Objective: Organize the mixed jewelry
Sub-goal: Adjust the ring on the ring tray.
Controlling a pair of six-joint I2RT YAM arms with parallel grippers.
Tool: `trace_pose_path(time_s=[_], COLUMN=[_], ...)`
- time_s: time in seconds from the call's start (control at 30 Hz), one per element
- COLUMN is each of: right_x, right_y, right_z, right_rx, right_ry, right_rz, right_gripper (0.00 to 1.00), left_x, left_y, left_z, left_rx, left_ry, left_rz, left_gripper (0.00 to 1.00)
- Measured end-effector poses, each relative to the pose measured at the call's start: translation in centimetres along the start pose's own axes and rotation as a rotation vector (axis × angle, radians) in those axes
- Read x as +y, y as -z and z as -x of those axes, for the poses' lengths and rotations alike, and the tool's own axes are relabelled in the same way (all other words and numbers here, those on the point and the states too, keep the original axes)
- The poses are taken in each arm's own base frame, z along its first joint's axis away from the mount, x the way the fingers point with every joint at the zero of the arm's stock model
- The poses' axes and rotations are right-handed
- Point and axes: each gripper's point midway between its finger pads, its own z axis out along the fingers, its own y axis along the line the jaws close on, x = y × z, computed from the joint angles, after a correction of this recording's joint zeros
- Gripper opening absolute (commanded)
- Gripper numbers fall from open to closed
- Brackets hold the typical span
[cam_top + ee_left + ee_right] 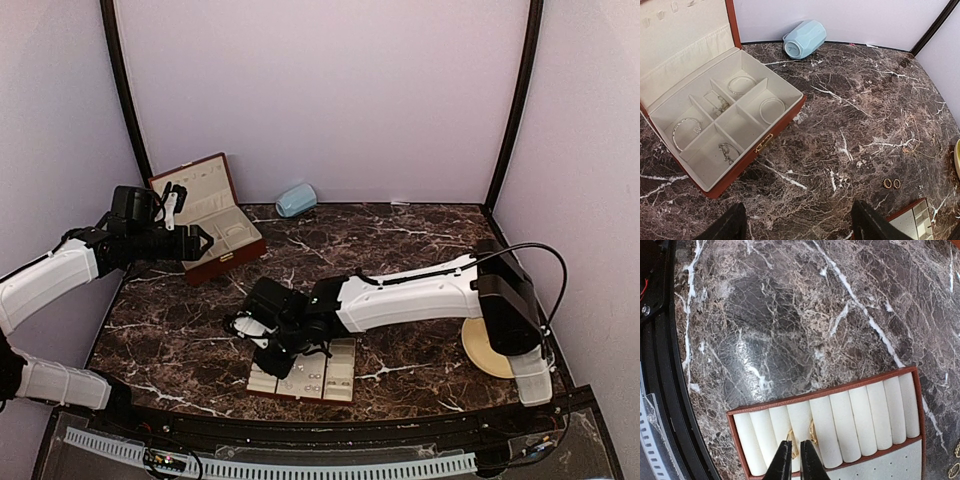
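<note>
My right gripper (pixel 792 460) hangs over the ring rolls of the cream-lined tray (pixel 825 392), its fingers nearly together on a small gold ring (pixel 793 442) in a slot between rolls. A second gold ring (pixel 812 432) sits in the slot beside it. In the top view this gripper (pixel 283 350) is over the tray (pixel 340 385), where tiny shiny pieces (pixel 312 378) lie. Two small gold rings (pixel 891 183) lie on the marble near the tray corner (pixel 912 220). My left gripper (pixel 797 227) is open and empty, hovering beside the box.
The open red-brown box (pixel 765 145) at the back left (pixel 215 215) holds bracelets in cream compartments. A pale blue cup (pixel 805 39) lies on its side at the back wall (pixel 296 200). A yellowish disc (pixel 485 350) sits at the right under my right arm.
</note>
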Motion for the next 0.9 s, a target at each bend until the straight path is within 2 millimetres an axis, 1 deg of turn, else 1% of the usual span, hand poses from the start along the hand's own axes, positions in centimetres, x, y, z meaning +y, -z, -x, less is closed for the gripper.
trace_pose_path(time_s=[0.2,0.9], right_x=[0.33,0.04], right_y=[-0.76,-1.07], right_z=[-0.89,-1.10], right_rx=[0.030,0.035], right_ry=[0.012,0.026], right_rz=[-0.005,-0.023], right_gripper=[0.08,0.05], left_x=[-0.03,-0.12], left_y=[-0.01,-0.01], left_z=[-0.02,-0.08], left_rx=[0.001,0.003], left_ry=[0.000,0.000], left_rz=[-0.002,-0.008], left_gripper=[0.75,0.75])
